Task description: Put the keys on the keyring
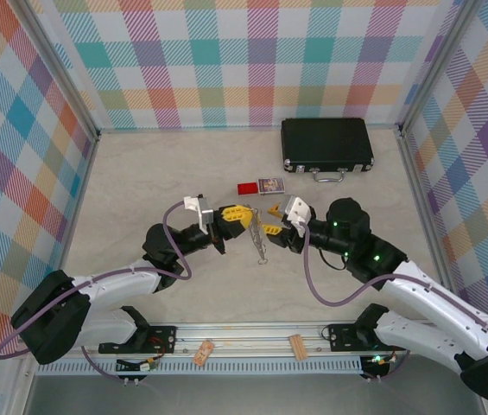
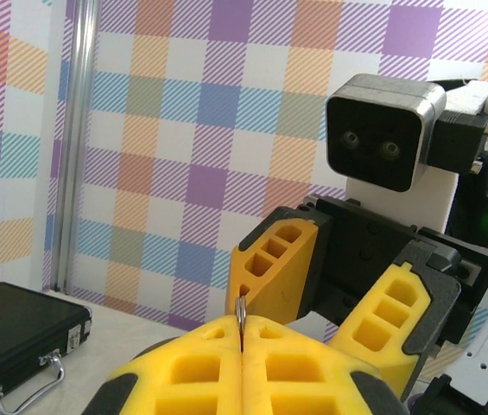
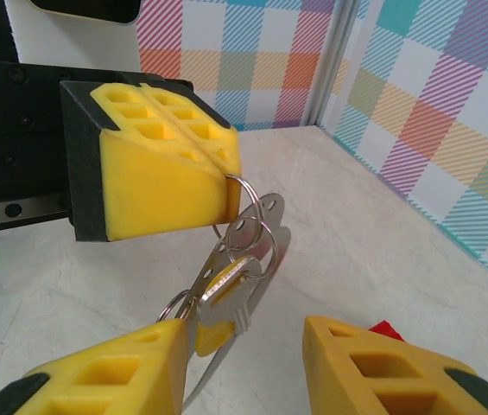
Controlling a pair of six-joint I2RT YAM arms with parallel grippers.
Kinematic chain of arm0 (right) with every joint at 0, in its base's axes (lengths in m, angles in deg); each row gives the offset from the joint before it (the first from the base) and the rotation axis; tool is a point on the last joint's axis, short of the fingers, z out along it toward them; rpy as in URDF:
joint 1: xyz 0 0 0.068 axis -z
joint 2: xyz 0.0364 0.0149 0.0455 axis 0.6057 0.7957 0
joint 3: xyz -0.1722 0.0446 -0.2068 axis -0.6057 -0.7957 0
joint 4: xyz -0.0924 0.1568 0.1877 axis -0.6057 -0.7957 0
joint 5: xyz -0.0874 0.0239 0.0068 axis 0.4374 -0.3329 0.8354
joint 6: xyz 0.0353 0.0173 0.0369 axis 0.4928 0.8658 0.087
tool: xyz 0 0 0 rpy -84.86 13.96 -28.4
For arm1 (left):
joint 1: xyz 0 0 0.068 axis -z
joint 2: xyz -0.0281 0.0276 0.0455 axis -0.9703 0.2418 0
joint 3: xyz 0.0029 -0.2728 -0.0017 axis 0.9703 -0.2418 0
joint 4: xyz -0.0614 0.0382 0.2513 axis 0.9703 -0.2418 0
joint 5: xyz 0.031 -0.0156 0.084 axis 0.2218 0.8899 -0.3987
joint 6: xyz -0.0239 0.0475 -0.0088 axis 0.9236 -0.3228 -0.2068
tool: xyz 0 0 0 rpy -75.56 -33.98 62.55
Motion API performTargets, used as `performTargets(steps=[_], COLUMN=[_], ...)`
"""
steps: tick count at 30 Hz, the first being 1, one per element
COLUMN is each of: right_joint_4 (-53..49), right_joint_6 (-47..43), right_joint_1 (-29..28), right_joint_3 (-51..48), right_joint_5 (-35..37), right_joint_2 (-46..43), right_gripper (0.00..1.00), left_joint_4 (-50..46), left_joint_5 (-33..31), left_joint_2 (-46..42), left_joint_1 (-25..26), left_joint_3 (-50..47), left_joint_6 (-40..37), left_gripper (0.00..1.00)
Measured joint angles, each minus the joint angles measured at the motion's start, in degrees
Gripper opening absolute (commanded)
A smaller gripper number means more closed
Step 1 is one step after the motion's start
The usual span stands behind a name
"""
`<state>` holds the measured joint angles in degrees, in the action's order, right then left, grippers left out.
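My left gripper (image 1: 244, 215) is shut on a thin split ring (image 2: 240, 313) that sticks up at the seam of its yellow pads. From that ring hangs the keyring (image 3: 265, 220), a grey metal oval loop, clear of the table (image 1: 140, 190). A small key (image 3: 226, 290) with a yellow head and a short silver blade dangles on the rings beside the loop. My right gripper (image 3: 244, 367) stands open just to the right of it. The right gripper's left fingertip (image 3: 118, 376) is close against the key and loop, and its right fingertip (image 3: 382, 367) stands well apart.
A black case (image 1: 326, 144) with a silver handle lies at the back right. A small red rectangle (image 1: 247, 188) and a little printed card (image 1: 271, 185) lie behind the grippers. Two tan wooden blocks (image 1: 298, 346) sit on the rail by the arm bases.
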<state>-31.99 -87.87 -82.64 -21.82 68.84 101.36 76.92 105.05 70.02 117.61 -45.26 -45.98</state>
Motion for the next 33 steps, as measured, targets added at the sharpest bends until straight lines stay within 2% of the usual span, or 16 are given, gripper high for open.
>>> performTargets(steps=[11, 21, 25, 29, 33], right_joint_4=[1.0, 3.0, 3.6, 3.7, 3.7], right_joint_6=[0.2, 1.3, 1.4, 1.4, 1.4], right_joint_1=[0.0, 0.0, 0.0, 0.0, 0.0], right_joint_3=[0.0, 0.6, 0.6, 0.6, 0.6], right_joint_5=[-2.4, -2.5, -2.3, -2.3, -2.3], right_joint_2=[4.1, 4.3, 4.3, 4.3, 4.1], right_gripper=[0.39, 0.35, 0.29, 0.27, 0.13], left_joint_4=[0.1, 0.1, 0.1, 0.1, 0.1], left_joint_5=[-0.3, -0.3, -0.3, -0.4, -0.4], left_joint_2=[-0.1, -0.4, -0.4, -0.4, -0.4], left_joint_1=[0.0, 0.0, 0.0, 0.0, 0.0], left_joint_3=[0.0, 0.0, 0.0, 0.0, 0.0], left_joint_6=[0.8, 0.8, 0.8, 0.8, 0.9], left_gripper=[0.0, 0.0, 0.0, 0.0, 0.0])
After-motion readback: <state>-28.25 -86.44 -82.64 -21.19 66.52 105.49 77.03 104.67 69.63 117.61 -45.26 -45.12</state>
